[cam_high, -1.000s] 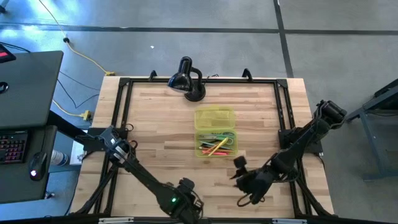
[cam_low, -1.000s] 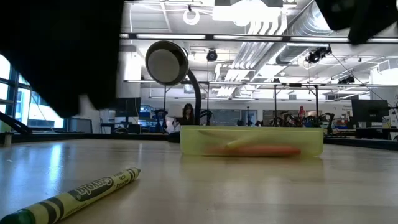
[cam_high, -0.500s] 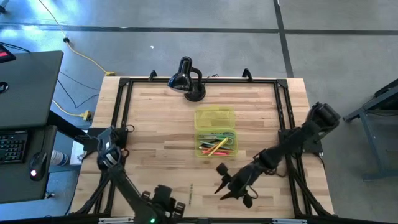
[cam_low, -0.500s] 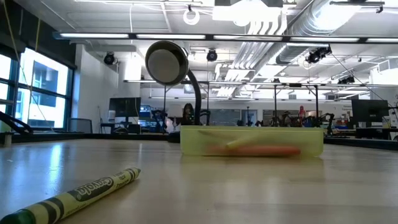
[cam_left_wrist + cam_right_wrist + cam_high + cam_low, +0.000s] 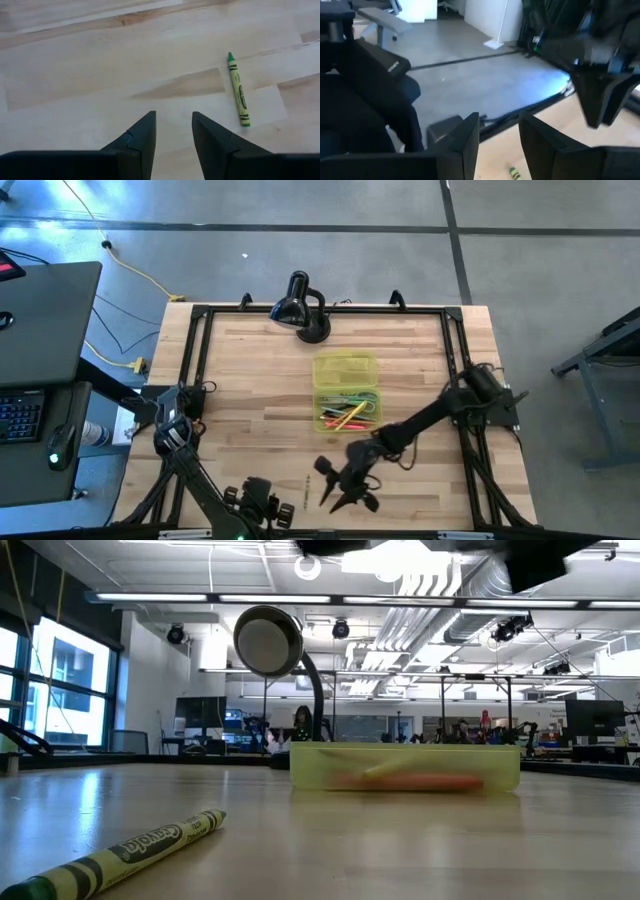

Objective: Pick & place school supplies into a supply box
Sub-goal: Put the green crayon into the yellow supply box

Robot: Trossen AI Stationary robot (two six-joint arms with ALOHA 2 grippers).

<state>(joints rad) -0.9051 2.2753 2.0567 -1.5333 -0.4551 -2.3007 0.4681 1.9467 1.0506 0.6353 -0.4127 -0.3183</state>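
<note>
A green crayon [image 5: 238, 90] lies flat on the wood near the table's near edge; it also shows in the low view [image 5: 120, 855] and the right wrist view [image 5: 515, 173]. The yellow-green supply box [image 5: 347, 412] stands mid-table with its lid [image 5: 345, 368] laid open on the far side. Several coloured pencils [image 5: 350, 417] lie inside. My right gripper [image 5: 340, 492] hangs open above the table, just right of the crayon [image 5: 500, 116]. My left gripper [image 5: 174, 114] is open over the near edge [image 5: 260, 500], left of the crayon.
A black desk lamp [image 5: 300, 308] stands by the far edge, behind the box [image 5: 268, 640]. A black frame rail [image 5: 196, 370] runs around the tabletop. Bare wood lies left and right of the box. A person [image 5: 301, 724] shows far off in the room.
My right gripper has swung from the table's right part toward the left and the near edge, ending close to the crayon. My left gripper has drawn back to the left along the near edge, out of the low view. The crayon and the box have stayed put.
</note>
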